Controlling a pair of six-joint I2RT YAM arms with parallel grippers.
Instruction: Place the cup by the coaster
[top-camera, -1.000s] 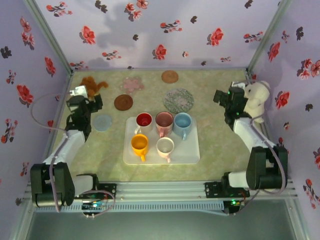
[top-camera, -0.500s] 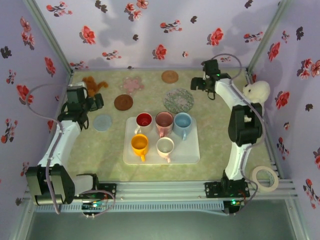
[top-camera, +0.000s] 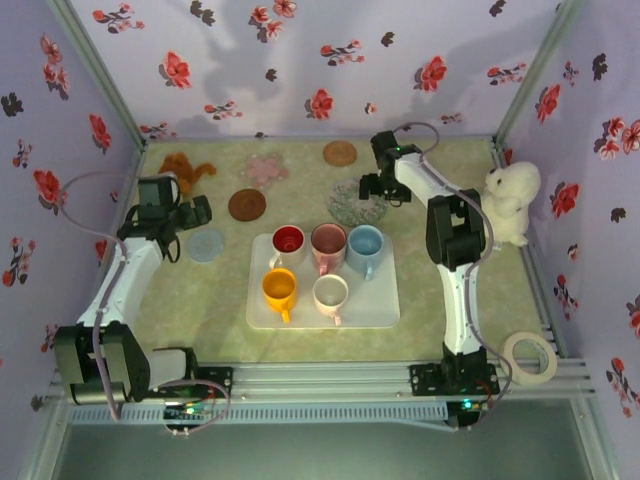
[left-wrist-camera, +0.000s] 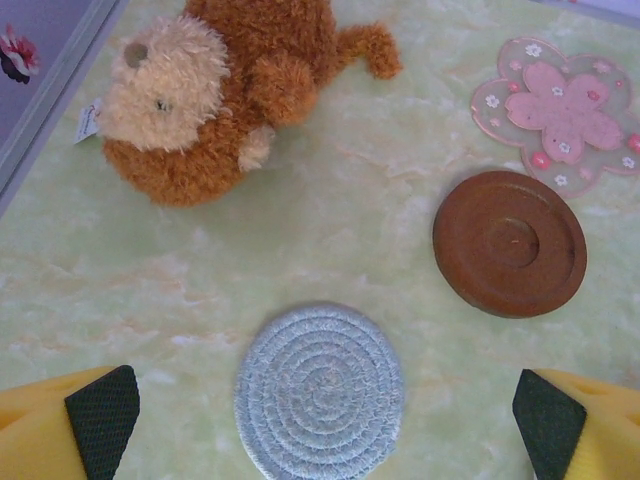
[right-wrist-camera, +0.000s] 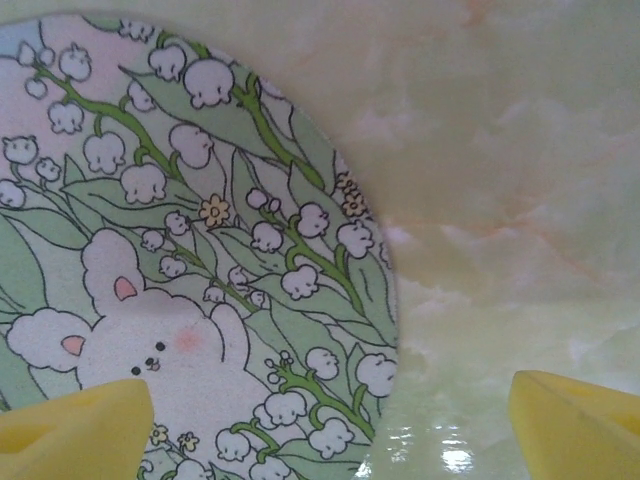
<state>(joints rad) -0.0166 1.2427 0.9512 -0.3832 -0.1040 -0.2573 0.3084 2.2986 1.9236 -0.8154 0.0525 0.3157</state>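
Several cups stand on the white tray (top-camera: 380, 305): red (top-camera: 288, 240), pink (top-camera: 328, 241), blue (top-camera: 365, 245), yellow (top-camera: 279, 288) and cream (top-camera: 330, 293). My left gripper (top-camera: 192, 212) hangs open above the light blue woven coaster (top-camera: 206, 244), which lies between its fingertips (left-wrist-camera: 103, 418) in the left wrist view, gripper (left-wrist-camera: 325, 420), coaster (left-wrist-camera: 320, 370). My right gripper (top-camera: 380, 186) is open over the right edge of the floral coaster (top-camera: 352, 203), printed with a bunny (right-wrist-camera: 180, 280); the gripper (right-wrist-camera: 325, 430) holds nothing.
A brown coaster (top-camera: 247, 204) (left-wrist-camera: 510, 243), a pink flower coaster (top-camera: 265, 169) (left-wrist-camera: 565, 110) and an orange-brown coaster (top-camera: 340, 153) lie behind the tray. A brown monkey plush (top-camera: 185, 168) (left-wrist-camera: 215, 85) sits back left, a white plush (top-camera: 510, 200) at the right wall, and a tape roll (top-camera: 530, 358) at front right.
My right arm has swung from beside the white plush at the right wall to the back middle, over the floral coaster. The left gripper has shifted slightly toward the blue coaster.
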